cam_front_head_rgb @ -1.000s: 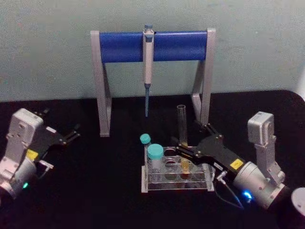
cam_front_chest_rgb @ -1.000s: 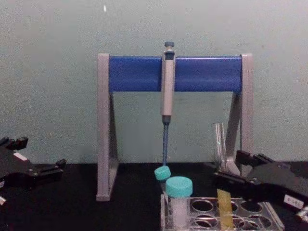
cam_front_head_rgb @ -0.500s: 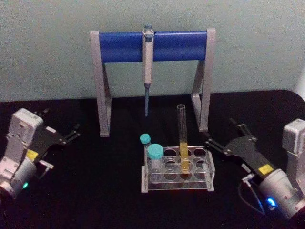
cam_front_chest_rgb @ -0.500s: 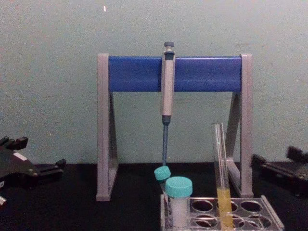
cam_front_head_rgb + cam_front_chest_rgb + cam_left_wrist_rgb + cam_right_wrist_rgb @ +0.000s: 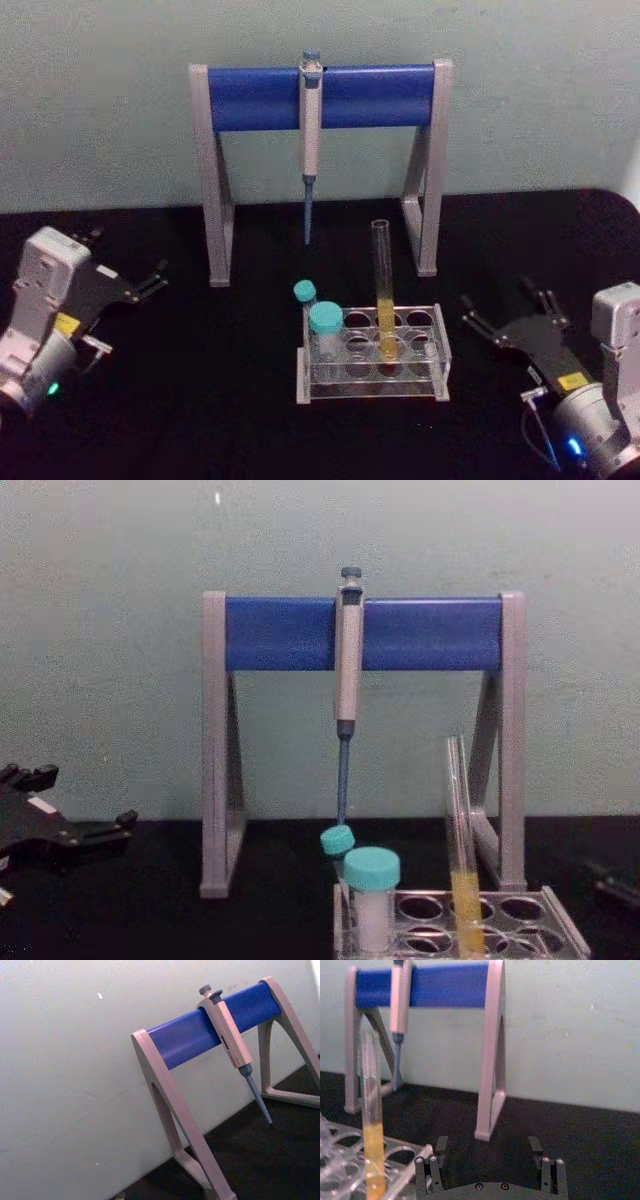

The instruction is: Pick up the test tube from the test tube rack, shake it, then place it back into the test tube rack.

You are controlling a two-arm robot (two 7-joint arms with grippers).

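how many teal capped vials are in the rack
2, both at the left end of the test tube rack: the larger vial nearer the robot, the smaller vial behind it. No others visible.

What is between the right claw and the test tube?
In the head view, the rack's right end and bare black table separate the open right claw from the test tube.

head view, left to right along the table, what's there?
left gripper → teal-capped vials → test tube, standing in the test tube rack → right gripper, open and clear of the rack.
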